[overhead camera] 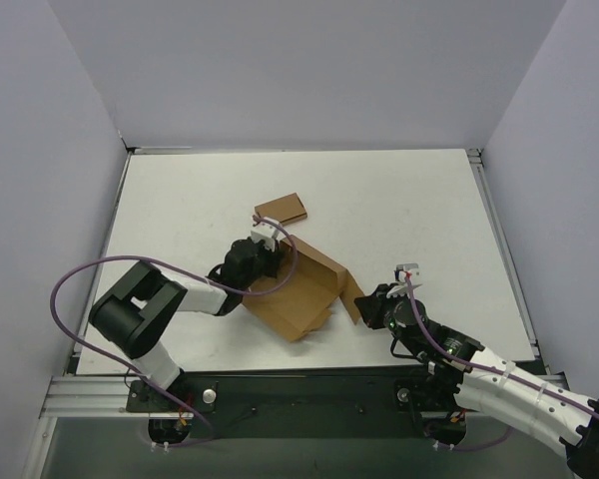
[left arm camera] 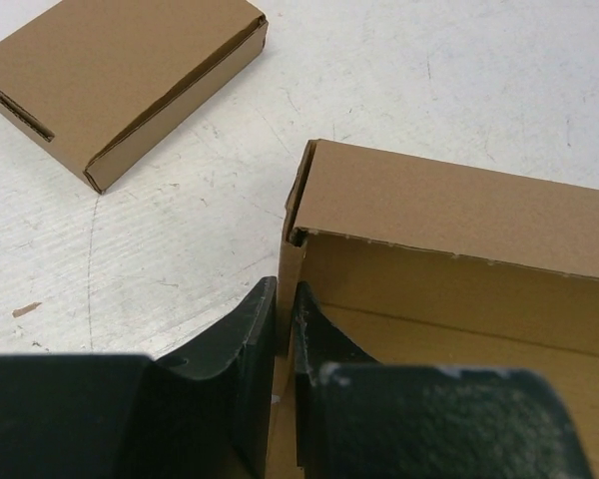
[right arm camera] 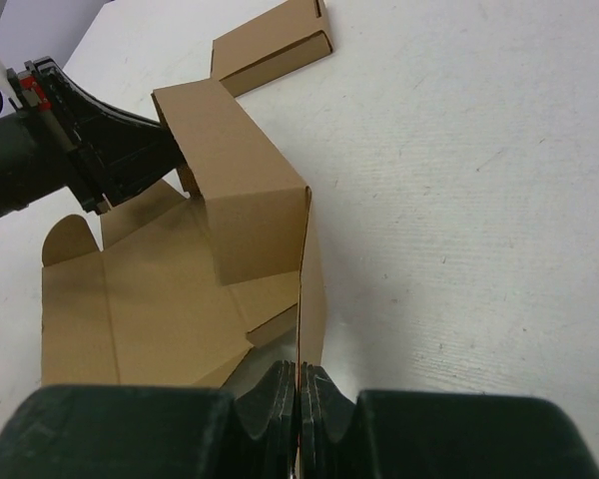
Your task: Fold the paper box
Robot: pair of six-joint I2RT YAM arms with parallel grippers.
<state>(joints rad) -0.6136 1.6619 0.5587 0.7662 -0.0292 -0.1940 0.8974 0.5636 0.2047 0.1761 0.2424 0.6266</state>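
Note:
The paper box (overhead camera: 299, 294) lies part-folded at the table's middle, its base flat and its far wall raised. My left gripper (overhead camera: 276, 249) is at that wall's left end. In the left wrist view its fingers (left arm camera: 250, 329) pinch a thin upright side flap of the paper box (left arm camera: 449, 210), so the left gripper (left arm camera: 286, 299) is shut on it. My right gripper (overhead camera: 365, 299) is at the box's right end. In the right wrist view the right gripper (right arm camera: 299, 371) is shut on the edge of an upright flap of the paper box (right arm camera: 240, 190).
A smaller folded cardboard box (overhead camera: 283, 211) lies just beyond the paper box, close to the left gripper; it also shows in the wrist views (left arm camera: 120, 80) (right arm camera: 270, 45). Grey walls ring the white table (overhead camera: 419, 210).

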